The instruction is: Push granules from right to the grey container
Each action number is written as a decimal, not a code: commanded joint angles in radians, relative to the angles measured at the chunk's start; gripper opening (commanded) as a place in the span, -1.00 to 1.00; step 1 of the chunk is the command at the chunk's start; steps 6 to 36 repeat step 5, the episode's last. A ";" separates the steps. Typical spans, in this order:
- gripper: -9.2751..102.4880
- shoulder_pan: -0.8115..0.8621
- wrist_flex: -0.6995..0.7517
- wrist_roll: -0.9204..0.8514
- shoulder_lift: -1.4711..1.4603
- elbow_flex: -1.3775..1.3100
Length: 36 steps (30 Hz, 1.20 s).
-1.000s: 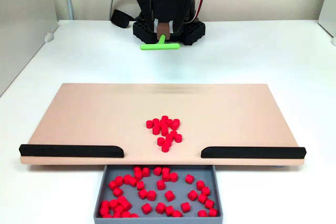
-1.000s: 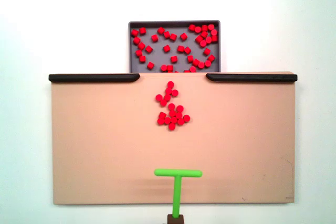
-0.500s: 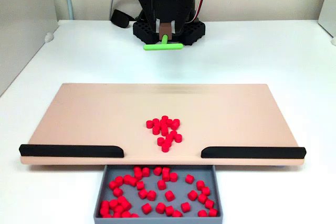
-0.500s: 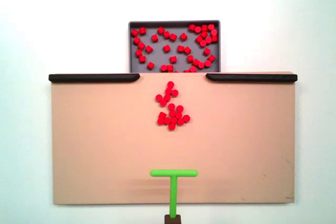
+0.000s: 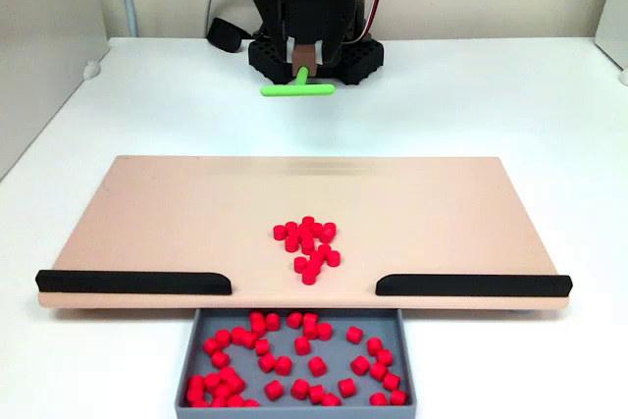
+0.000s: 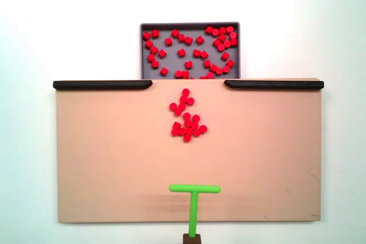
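Observation:
A cluster of red granules (image 5: 307, 245) (image 6: 186, 118) lies on the middle of the beige board (image 5: 167, 213) (image 6: 103, 152), close to the gap between its two black strips. Many more granules (image 5: 294, 355) (image 6: 189, 50) lie inside the grey container (image 5: 294, 411) (image 6: 189, 24), which sits just beyond that gap. In a fixed view my gripper (image 5: 306, 56) hangs at the far side of the table, shut on the brown base of a green T-shaped stick (image 5: 297, 88) (image 6: 194, 190). The stick's crossbar hovers over the board's edge opposite the container, well apart from the granules.
Black strips (image 5: 134, 283) (image 5: 473, 286) (image 6: 103, 84) (image 6: 273, 84) line the board's edge on either side of the gap. The arm's black base (image 5: 314, 56) and a black cable (image 5: 224, 34) stand behind the board. White table surrounds everything.
The green stick swung a little to one side half a second ago and is now back about where it was. The granules have not moved.

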 commanded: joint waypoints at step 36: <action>-0.84 -0.002 0.006 0.005 0.000 -0.008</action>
